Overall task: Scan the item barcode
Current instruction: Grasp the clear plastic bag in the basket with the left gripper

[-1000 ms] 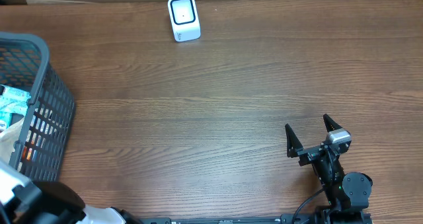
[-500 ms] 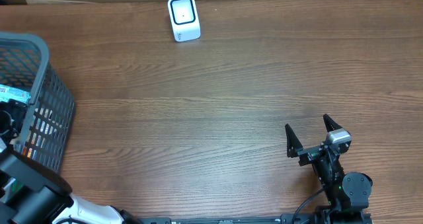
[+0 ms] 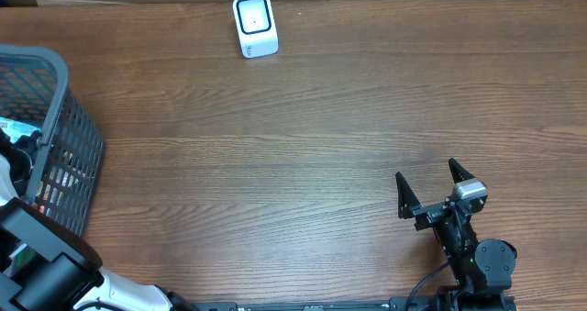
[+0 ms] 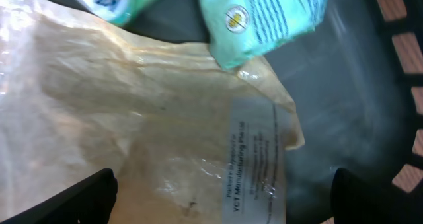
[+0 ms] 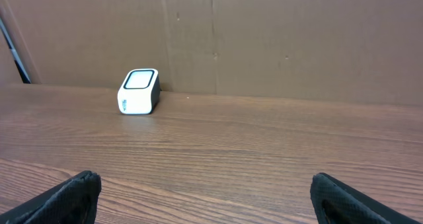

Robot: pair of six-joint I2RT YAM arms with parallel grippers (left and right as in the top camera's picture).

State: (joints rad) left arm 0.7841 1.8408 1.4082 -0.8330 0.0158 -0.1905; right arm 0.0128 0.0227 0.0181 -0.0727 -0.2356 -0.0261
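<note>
In the left wrist view a tan crinkled bag (image 4: 119,112) with a white printed label (image 4: 254,161) lies in the grey basket (image 3: 64,100). A teal packet (image 4: 264,16) rests on the bag's upper edge. My left gripper (image 4: 221,201) hangs open just above the bag, one fingertip on each side and nothing between them. No barcode shows on the bag. The white scanner (image 3: 254,24) stands at the table's far edge, also in the right wrist view as the scanner (image 5: 139,90). Near the front right of the table my right gripper (image 3: 429,190) is open and holds nothing.
The basket stands at the left edge of the table, with my left arm (image 3: 18,178) reaching down into it. Its dark slotted wall (image 4: 403,45) is close on the right of the left gripper. A brown cardboard wall (image 5: 264,32) rises behind the scanner.
My left arm has moved down and reached into the basket. The right arm has not moved.
</note>
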